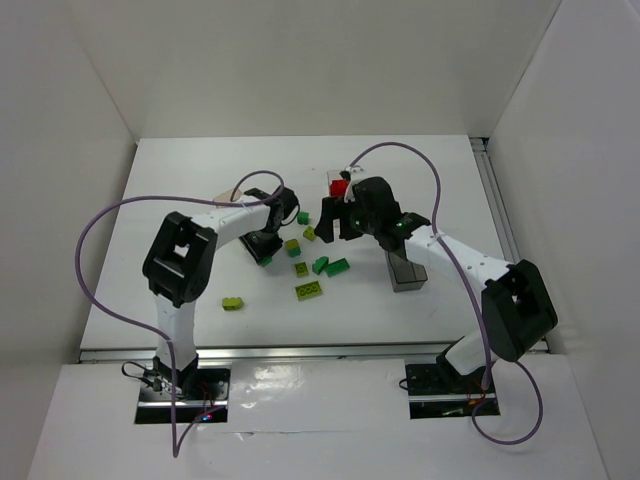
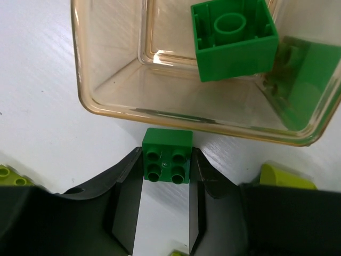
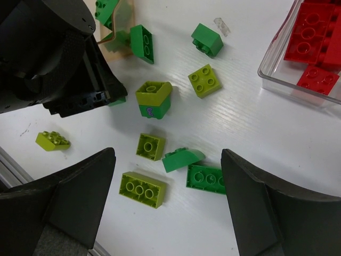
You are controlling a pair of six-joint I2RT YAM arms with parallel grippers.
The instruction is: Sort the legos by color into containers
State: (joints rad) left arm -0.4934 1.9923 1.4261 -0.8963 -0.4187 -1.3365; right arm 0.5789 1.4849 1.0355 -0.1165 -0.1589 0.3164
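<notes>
My left gripper [image 2: 168, 176] is shut on a small dark green two-by-two lego [image 2: 168, 161], held just outside the near wall of a tan-tinted open box [image 2: 186, 120]. That box holds another dark green lego [image 2: 234, 40], studs down. My right gripper [image 3: 168, 154] is open wide and empty above loose legos: a lime bar [image 3: 142, 189], a lime square [image 3: 150, 146], a green curved piece [image 3: 182, 158] and a green bar [image 3: 205, 178]. The clear box [image 3: 272, 64] holds red legos [image 3: 311, 37]. From above, the left gripper [image 1: 268, 250] and right gripper [image 1: 333, 222] are close together.
The dark smoky box [image 1: 405, 272] stands right of the pile. A lone lime lego [image 1: 233, 302] lies near the left arm. More loose legos lie further out: a lime-on-green stack [image 3: 154, 98], a lime square [image 3: 205, 81] and a green square [image 3: 207, 40]. White walls enclose the table.
</notes>
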